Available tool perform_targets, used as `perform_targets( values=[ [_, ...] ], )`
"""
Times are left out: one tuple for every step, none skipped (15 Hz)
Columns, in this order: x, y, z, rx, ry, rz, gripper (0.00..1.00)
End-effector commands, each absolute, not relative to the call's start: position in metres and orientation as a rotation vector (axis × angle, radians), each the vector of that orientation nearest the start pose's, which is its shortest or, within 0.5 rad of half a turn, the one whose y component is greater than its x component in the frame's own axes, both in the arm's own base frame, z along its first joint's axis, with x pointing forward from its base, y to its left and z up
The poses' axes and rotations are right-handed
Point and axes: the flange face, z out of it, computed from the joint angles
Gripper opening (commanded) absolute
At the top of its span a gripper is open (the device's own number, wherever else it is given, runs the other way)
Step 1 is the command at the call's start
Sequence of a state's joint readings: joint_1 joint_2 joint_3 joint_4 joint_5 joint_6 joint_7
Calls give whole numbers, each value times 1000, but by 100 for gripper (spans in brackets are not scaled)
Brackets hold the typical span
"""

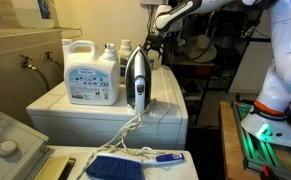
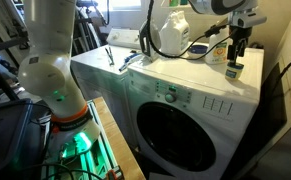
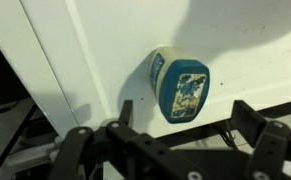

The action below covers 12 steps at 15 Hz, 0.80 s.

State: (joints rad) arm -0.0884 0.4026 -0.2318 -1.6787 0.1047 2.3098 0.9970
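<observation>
White washer top [image 2: 180, 68] carries a blue-labelled bottle [image 3: 180, 86] directly beneath the spread-apart end effector [image 2: 237, 50].

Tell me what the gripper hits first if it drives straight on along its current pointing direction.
Probably the small blue-labelled bottle, standing on the white washer top almost dead ahead of the open gripper. How far off it is cannot be judged from the wrist view.

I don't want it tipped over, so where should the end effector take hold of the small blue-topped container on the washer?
Probably from straight above, closing across the narrow cream sides of the container: it looks upright on the washer, and the end effector hangs over it.
</observation>
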Motion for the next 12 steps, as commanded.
perform_targets(
  values=[
    [661,-201,390,-2348,1912,-311,100],
    [661,-202,388,-2347,1911,-305,96],
    [662,-202,387,-2346,1912,-302,88],
    [662,-203,386,-2345,1913,-297,73],
    [662,-203,385,-2343,1913,-294,71],
    [663,-203,385,-2342,1913,-291,64],
    [663,-204,385,-2343,1914,-292,54],
    [664,-204,385,-2343,1913,-289,46],
    [664,-204,385,-2344,1914,-290,38],
    [665,-205,384,-2346,1914,-289,31],
    [665,-205,385,-2348,1912,-290,22],
    [665,-204,390,-2349,1905,-291,16]
  ],
)
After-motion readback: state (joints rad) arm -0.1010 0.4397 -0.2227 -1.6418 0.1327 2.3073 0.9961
